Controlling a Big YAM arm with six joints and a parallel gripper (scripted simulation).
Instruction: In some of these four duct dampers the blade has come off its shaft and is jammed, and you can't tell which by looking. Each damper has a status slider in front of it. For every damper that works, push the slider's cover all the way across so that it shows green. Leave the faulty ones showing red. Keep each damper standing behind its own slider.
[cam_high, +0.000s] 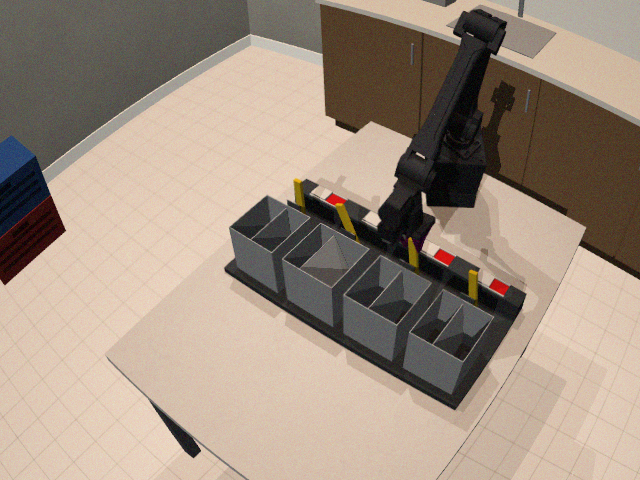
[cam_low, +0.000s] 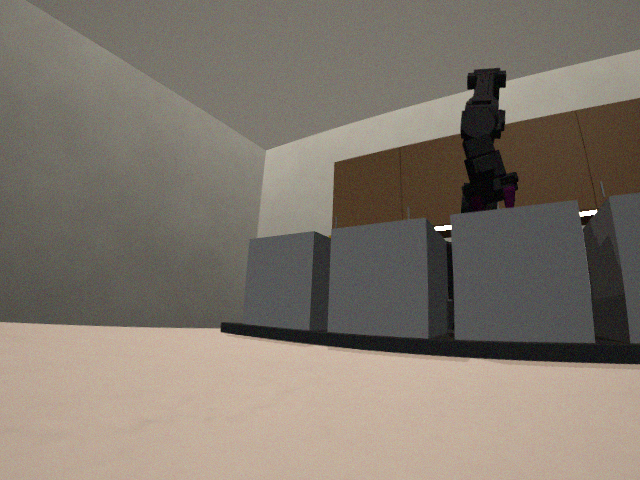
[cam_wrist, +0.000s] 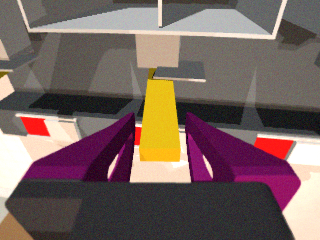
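Four grey damper boxes stand in a row on a black base (cam_high: 361, 304). Each has a yellow lever at its back: the first (cam_high: 298, 193), the tilted second (cam_high: 345, 221), the third (cam_high: 413, 254) and the fourth (cam_high: 473, 284). Sliders behind them show red at the first (cam_high: 336, 198), third (cam_high: 443, 254) and fourth (cam_high: 498, 286). The second slider shows its white cover (cam_high: 371, 218); the arm hides the rest. My gripper (cam_high: 405, 238) is low behind the third damper (cam_high: 385, 294). In the wrist view its purple fingers are open and straddle the third yellow lever (cam_wrist: 160, 115) with small gaps on both sides.
The arm's base (cam_high: 454, 175) stands on the table behind the slider rail. Brown cabinets (cam_high: 516, 113) and a counter run along the back. A blue and red crate (cam_high: 20, 206) is at the far left. In the exterior view the damper fronts (cam_low: 516, 268) hide the rail and my fingertips.
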